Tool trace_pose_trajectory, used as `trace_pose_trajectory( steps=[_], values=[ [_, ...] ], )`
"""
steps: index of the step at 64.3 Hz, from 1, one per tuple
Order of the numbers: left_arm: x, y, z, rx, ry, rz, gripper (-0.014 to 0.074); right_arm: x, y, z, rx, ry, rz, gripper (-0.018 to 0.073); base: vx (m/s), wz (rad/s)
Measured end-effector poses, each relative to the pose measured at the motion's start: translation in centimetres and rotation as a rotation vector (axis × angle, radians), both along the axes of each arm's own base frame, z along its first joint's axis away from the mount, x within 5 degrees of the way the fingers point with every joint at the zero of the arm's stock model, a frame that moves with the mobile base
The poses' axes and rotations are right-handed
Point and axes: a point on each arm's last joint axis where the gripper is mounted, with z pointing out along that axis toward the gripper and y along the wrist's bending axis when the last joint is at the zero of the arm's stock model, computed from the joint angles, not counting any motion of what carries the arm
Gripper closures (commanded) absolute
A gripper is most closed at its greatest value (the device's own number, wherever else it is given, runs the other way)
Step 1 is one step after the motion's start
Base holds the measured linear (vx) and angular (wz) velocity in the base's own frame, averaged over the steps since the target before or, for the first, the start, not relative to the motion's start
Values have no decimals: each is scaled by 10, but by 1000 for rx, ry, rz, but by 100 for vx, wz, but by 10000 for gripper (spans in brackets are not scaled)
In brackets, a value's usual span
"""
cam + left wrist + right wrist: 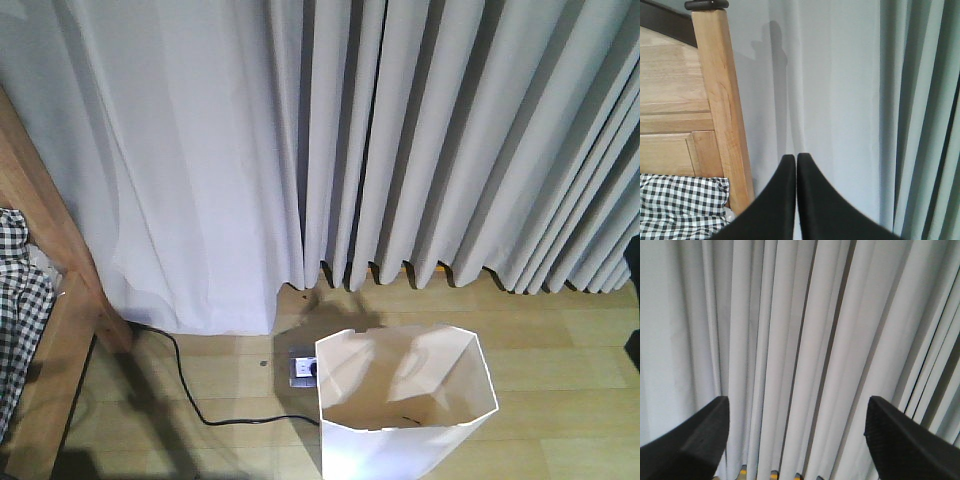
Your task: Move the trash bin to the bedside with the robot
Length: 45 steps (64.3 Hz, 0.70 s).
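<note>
The white trash bin (405,400) with a cream inside stands on the wood floor at the bottom centre of the front view, just before the curtains. The bed's light-brown wooden frame (45,250) and checked bedding (20,285) are at the left edge; the frame (715,100) and bedding (680,205) also show in the left wrist view. My left gripper (796,157) is shut and empty, pointing at the curtain beside the bedpost. My right gripper (796,407) is wide open and empty, facing the curtains. Neither gripper touches the bin.
Pale grey curtains (400,140) hang across the whole back. A black cable (190,395) runs over the floor to a white power socket (303,368) just left of the bin. A dark object (632,260) shows at the right edge.
</note>
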Motion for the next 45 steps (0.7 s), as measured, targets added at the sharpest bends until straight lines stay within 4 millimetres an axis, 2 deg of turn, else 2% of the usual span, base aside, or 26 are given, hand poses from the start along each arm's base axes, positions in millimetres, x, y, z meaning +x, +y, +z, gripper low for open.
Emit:
trace_pose_trajectory(
  steps=[5, 10, 14, 25, 45],
  values=[
    [0, 0, 0, 0, 0, 0, 603, 0, 2, -3, 2, 15, 27, 41, 0, 0],
    [0, 0, 0, 0, 0, 0, 603, 0, 4, -4, 6, 19, 41, 109, 0, 0],
    [0, 0, 0, 0, 0, 0, 603, 0, 4, -4, 7, 19, 44, 214, 0, 0],
    [0, 0, 0, 0, 0, 0, 603, 0, 2, -1, 6, -5, 22, 576, 0, 0],
    [0, 0, 0, 0, 0, 0, 603, 1, 0, 1, 10, -28, 2, 568, 0, 0]
  ],
)
